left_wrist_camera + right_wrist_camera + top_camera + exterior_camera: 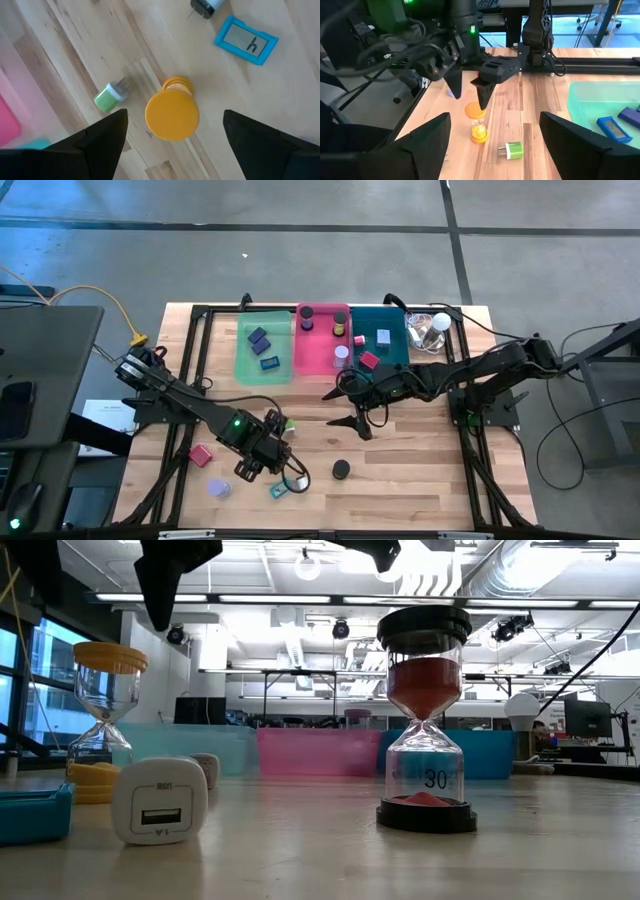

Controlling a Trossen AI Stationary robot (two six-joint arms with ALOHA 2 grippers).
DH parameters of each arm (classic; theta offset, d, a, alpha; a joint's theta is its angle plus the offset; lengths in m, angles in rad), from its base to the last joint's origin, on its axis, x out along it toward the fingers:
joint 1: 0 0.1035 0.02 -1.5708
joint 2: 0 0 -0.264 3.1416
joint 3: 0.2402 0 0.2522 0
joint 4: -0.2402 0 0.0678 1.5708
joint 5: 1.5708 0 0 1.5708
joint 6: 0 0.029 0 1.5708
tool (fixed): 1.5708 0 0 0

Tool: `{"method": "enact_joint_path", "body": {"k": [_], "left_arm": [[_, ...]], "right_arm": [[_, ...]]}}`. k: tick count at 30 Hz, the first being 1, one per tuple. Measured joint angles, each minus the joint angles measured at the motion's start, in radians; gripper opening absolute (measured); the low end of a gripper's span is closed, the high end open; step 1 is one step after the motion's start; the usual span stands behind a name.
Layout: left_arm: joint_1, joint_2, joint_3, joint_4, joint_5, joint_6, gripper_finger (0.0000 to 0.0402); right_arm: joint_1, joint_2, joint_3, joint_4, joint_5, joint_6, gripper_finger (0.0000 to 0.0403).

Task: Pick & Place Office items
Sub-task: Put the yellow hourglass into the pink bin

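An orange sand timer (172,115) stands upright on the wooden table (420,480), near its front left. My left gripper (175,145) hangs open just above it, pointing down, one finger on each side (470,92) and touching nothing. A green plug (109,96) and a blue-framed digital display lie close by on the table. My right gripper (345,408) waits open over the table's middle, facing the left arm. A black-capped timer with red sand (430,730) and a white charger (160,800) stand near the front edge.
Green (263,345), pink (322,338) and teal (380,335) trays with small items line the far edge, a white light bulb and coiled white cable to their right. A pink block (200,455), a purple cylinder (219,488) and a teal piece (278,490) lie front left.
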State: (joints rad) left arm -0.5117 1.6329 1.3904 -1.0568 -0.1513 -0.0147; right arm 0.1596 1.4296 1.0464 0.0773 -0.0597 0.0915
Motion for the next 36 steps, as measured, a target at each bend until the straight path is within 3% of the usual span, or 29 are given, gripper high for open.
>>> {"method": "enact_joint_path", "body": {"k": [24, 36], "left_arm": [[0.033, 0.000, -0.194, 0.203, 0.003, 0.020, 0.0316], [0.034, 0.000, -0.231, 0.256, 0.023, 0.051, 0.0235]], "right_arm": [[0.011, 0.000, 0.000, 0.000, 0.005, 0.021, 0.0294], [0.011, 0.000, 0.000, 0.000, 0.005, 0.021, 0.0294]]}}
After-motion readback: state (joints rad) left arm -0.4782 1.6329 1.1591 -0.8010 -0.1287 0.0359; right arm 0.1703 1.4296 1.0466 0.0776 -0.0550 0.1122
